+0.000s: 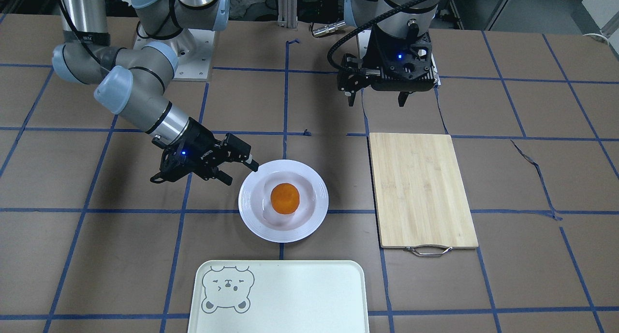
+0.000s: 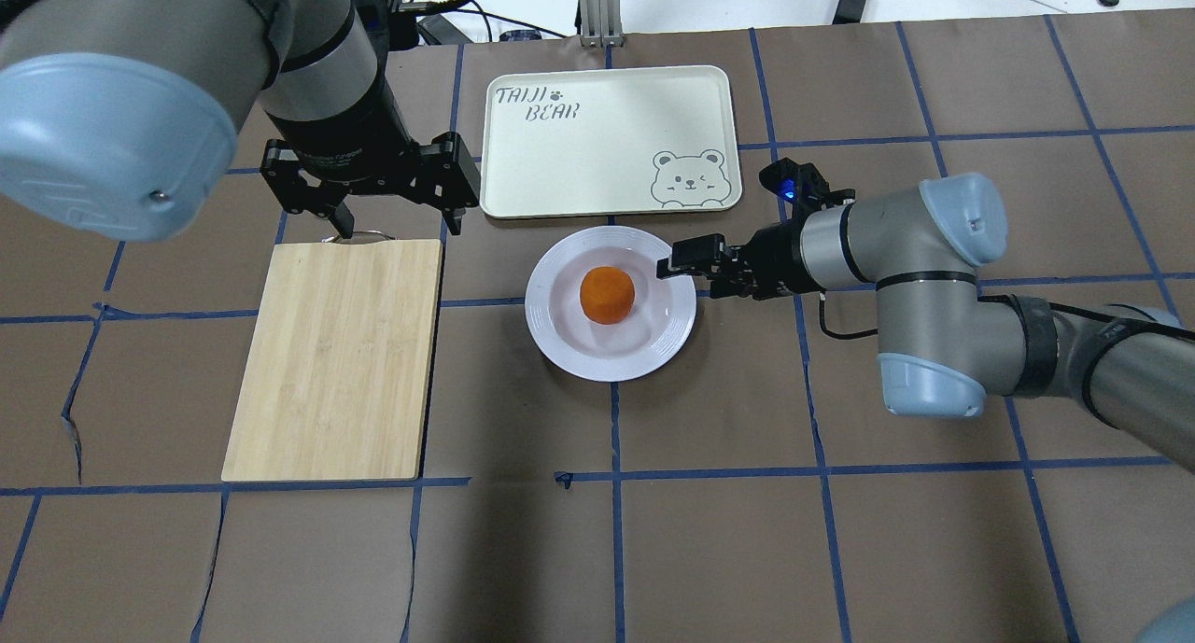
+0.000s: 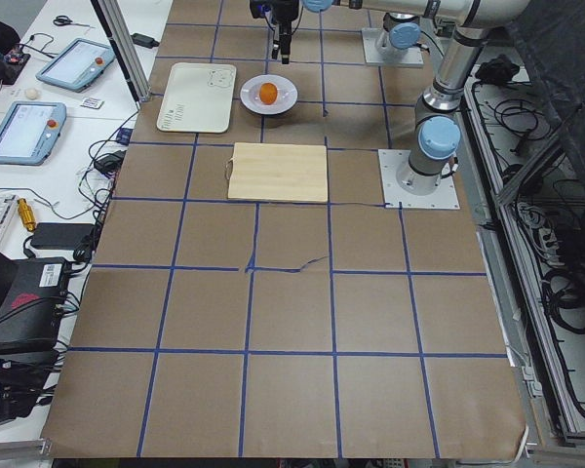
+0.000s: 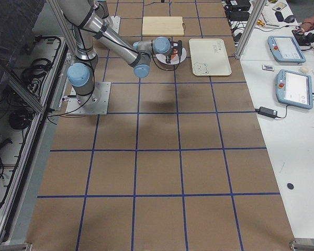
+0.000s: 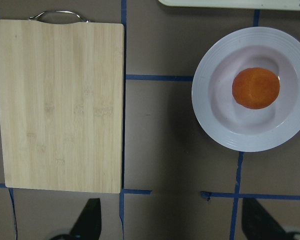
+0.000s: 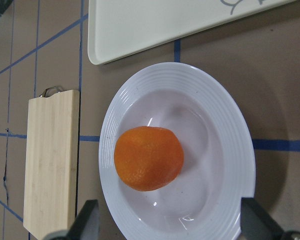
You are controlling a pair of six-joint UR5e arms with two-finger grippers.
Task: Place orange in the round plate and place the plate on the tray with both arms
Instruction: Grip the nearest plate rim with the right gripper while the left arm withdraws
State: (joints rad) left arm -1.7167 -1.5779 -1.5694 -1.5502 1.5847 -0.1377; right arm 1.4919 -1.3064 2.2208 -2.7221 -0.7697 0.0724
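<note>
Brown paper crossed by blue tape lines covers the tabletop, which holds one orange, one plate, one tray, one cutting board and two arms. The orange sits in the sunken centre of the white plate (being round, it shows no long axis). The plate rests flat on the tabletop just beside the tray, not on it.

The tray lies with its long axis running side to side across the robot's front. Its bear drawing is in the corner nearest the plate. The cutting board lies on the robot's left, its long axis running away from the robot and its metal handle at the far end.

The right arm reaches in low from the side, its jaws spread wide near the plate's rim. They do not touch the rim. The left arm hangs over the gap between the board and the plate, its jaws pointing straight down, spread apart and holding nothing.
</note>
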